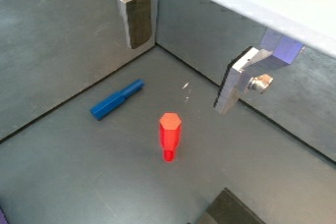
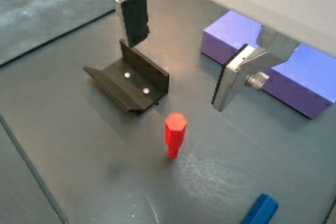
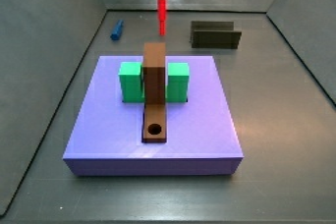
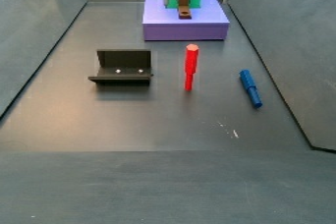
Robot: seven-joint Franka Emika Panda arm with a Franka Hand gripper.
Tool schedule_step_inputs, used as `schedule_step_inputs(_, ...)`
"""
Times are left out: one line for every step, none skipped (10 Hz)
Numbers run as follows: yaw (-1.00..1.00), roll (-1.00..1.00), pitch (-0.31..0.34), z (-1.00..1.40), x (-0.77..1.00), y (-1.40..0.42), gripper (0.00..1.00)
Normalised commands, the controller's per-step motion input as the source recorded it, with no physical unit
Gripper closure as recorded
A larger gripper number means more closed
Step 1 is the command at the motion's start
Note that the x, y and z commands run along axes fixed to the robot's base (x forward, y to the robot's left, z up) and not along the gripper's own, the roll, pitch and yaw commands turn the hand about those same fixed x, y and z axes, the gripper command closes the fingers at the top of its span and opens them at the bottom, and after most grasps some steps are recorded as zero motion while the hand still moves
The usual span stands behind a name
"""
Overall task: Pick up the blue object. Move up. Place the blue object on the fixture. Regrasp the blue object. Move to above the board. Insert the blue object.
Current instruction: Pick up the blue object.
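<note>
The blue object [image 1: 116,100] lies flat on the grey floor, apart from everything; it also shows in the other views [image 2: 260,210] [image 3: 114,28] [image 4: 249,86]. My gripper [image 1: 182,74] hangs open and empty high above the floor, its silver fingers [image 2: 132,17] spread wide. It is over the ground between the blue object and the fixture [image 2: 129,83]. The dark fixture [image 4: 122,68] stands bare on the floor. The brown board [image 3: 156,100] with its round hole lies on the purple slab between two green blocks [image 3: 132,81].
A red stick [image 1: 170,135] [image 4: 191,66] stands upright below the gripper, between fixture and blue object. The large purple slab [image 3: 155,135] carries the board. Grey walls enclose the floor on all sides.
</note>
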Motion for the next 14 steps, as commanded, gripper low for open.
schedule_step_inputs(-0.06, 0.0, -0.074, 0.0, -0.23, 0.0, 0.0)
schedule_step_inputs(0.0, 0.0, -0.13, 0.0, -0.39, -0.4, 0.0)
schedule_step_inputs(0.0, 0.02, -0.164, 0.0, -0.52, -0.55, 0.0)
schedule_step_inputs(0.0, 0.0, -0.366, -0.33, -0.83, -0.19, 0.0)
schedule_step_inputs(0.0, 0.01, -0.407, -0.44, -0.82, -0.13, 0.0)
schedule_step_inputs(0.0, 0.05, -0.384, -0.47, -0.91, -0.15, 0.0)
schedule_step_inputs(0.0, 0.03, -0.387, -0.45, -0.93, -0.17, 0.0)
schedule_step_inputs(0.0, 0.03, -0.404, -0.42, -0.87, -0.13, 0.0)
schedule_step_inputs(0.0, 0.06, -0.274, -0.5, -0.25, 0.0, 0.0)
schedule_step_inputs(0.0, 0.02, -0.274, -0.47, -0.3, 0.0, 0.0)
schedule_step_inputs(0.0, 0.04, -0.183, -0.51, -0.07, 0.09, 0.0)
schedule_step_inputs(-0.07, 0.05, -0.111, -0.45, 0.0, 0.17, 0.0)
schedule_step_inputs(-0.15, 0.01, -0.104, -0.33, -0.19, 0.11, 0.0)
schedule_step_inputs(-0.14, 0.01, -0.083, -0.27, -0.18, 0.11, 0.0)
